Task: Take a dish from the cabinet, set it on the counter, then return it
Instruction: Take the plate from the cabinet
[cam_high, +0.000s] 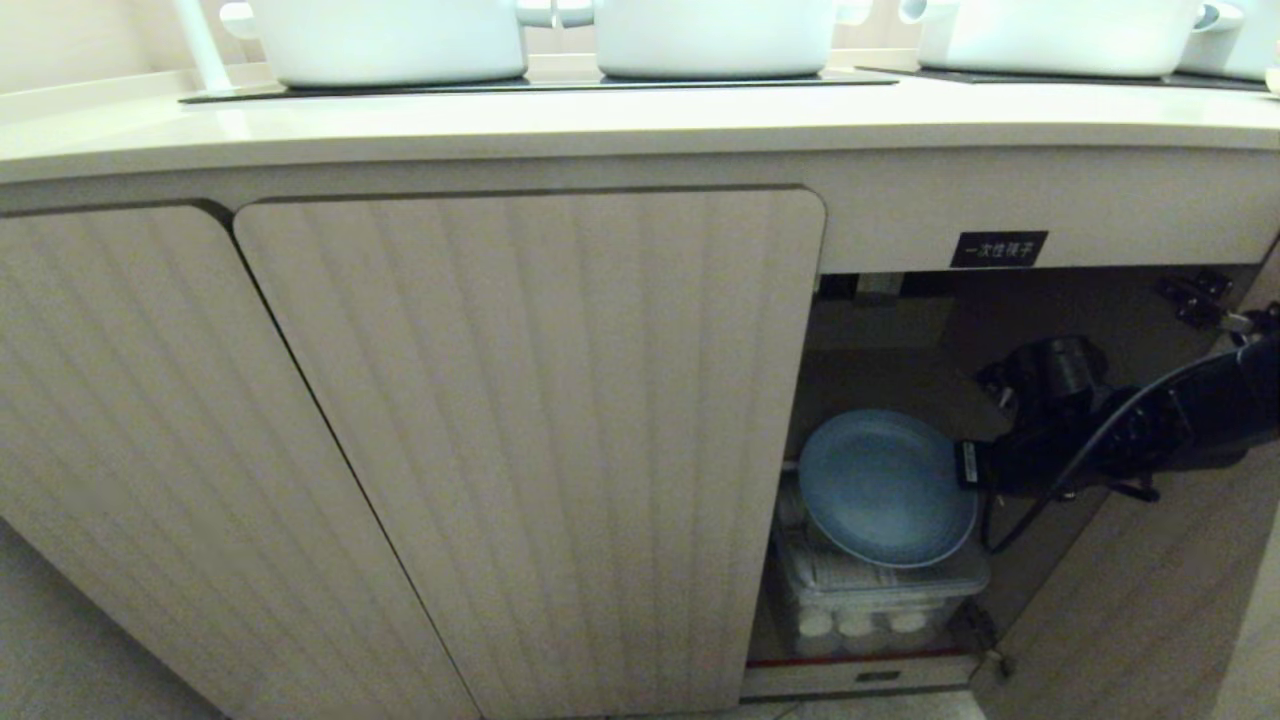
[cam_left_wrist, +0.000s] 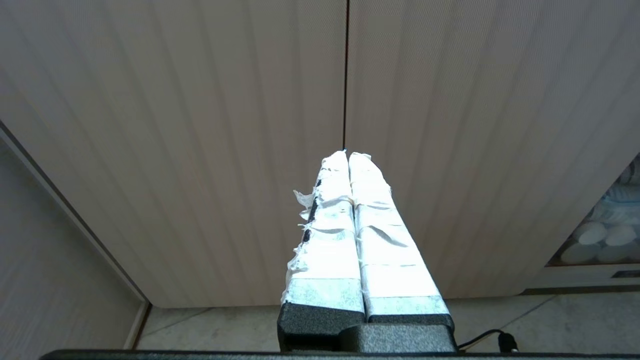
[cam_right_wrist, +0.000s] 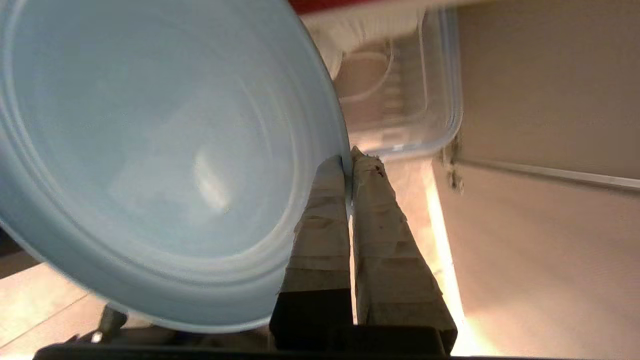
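The dish (cam_high: 885, 490) is matte light blue, plain, with faint ringed lines near its rim. The cabinet (cam_high: 530, 440) doors are pale beige with vertical ribbed stripes; its label (cam_high: 998, 249) is black with white characters. The counter (cam_high: 600, 125) is cream-beige, with black cooktop (cam_high: 540, 86) panels under white pots (cam_high: 390, 40). The right gripper (cam_right_wrist: 348, 160) has fingers wrapped in tan tape on a black body; the left gripper (cam_left_wrist: 347, 155) is taped white on black. The box (cam_high: 880, 595) under the dish is clear, holding white rounds. The cabinet's bottom lip shows a red strip (cam_high: 860, 659).
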